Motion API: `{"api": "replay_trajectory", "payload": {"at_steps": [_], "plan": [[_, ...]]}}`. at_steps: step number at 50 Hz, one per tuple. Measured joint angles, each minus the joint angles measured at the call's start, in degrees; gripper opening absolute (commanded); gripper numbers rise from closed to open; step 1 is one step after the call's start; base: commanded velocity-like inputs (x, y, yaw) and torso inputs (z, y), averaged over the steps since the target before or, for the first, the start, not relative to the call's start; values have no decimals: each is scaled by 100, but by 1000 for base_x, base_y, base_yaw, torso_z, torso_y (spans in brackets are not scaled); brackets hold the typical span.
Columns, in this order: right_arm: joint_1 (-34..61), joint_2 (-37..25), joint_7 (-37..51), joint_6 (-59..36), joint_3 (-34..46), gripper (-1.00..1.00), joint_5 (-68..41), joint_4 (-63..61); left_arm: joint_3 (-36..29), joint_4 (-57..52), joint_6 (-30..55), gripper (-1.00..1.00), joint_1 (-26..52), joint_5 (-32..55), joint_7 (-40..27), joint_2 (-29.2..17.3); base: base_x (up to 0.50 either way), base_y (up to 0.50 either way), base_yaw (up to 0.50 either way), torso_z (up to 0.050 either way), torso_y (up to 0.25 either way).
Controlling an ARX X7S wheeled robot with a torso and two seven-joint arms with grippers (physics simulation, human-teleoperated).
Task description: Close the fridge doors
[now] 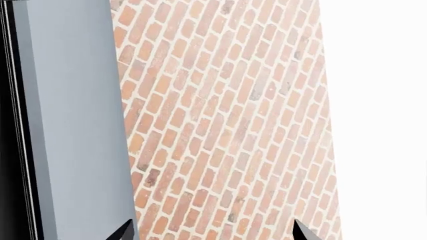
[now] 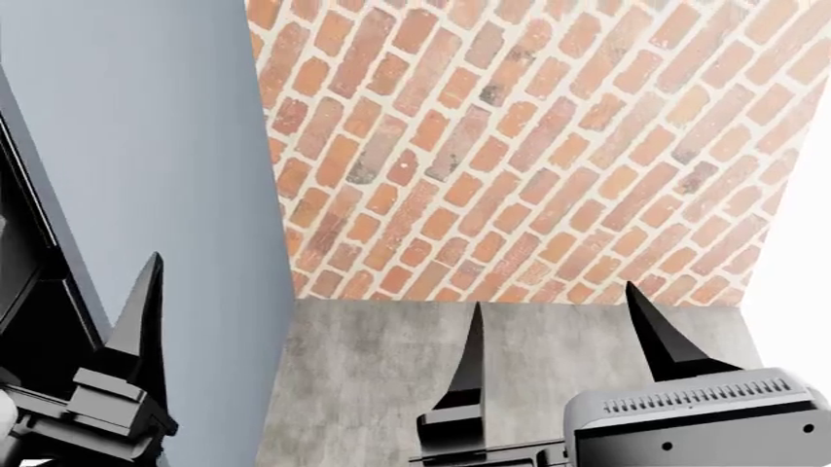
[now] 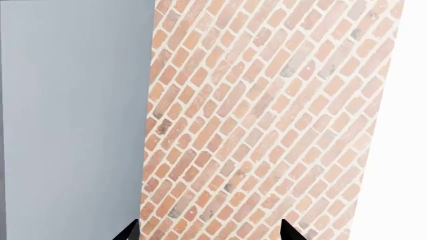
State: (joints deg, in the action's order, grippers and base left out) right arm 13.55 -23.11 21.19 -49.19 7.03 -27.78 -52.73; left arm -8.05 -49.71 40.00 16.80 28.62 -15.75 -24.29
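Right gripper: two dark pointed fingers spread well apart, nothing between them, raised in front of the brick wall; a dark grey housing sits at its base. Its own wrist view shows only the two fingertips, again apart and empty.

Left gripper: in its wrist view two black tips stand wide apart with only wall behind them. From the head, one of its fingers rises as a single spike above a dark angular mount; the second finger is not seen there.

Grey-blue panel: flat, tall, filling the space beside the bricks in all three views, meeting the wall along a straight vertical edge.

Fridge doors: only a narrow glossy black strip shows at the extreme left of the head view, beside the left gripper and bordering the grey-blue panel; the left wrist view gives a matching black edge. Whether this is a door, and whether open or closed, cannot be told. The right wrist view shows none of it.

Grey concrete floor: visible below the wall from the head only.

White blank area: bounds the bricks on the far side in every view.

Containers: none discernible.
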Motion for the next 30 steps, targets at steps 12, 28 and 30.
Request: {"api": "replay_trajectory", "payload": {"at_steps": [12,28,30], "plan": [[-29,-25,0,84,6,100,-23,32,-40,31,-46,100,-19,-17,-40,0,373,0,0,0,2],[-91,-44,17,159,19,100,-80,40,607,-75,364,100,169,393,-302,-193,0,0,0,0,0],[-94,-45,21,166,25,100,-84,41,709,-5,398,100,234,386,-337,-251,0,0,0,0,0]]}}
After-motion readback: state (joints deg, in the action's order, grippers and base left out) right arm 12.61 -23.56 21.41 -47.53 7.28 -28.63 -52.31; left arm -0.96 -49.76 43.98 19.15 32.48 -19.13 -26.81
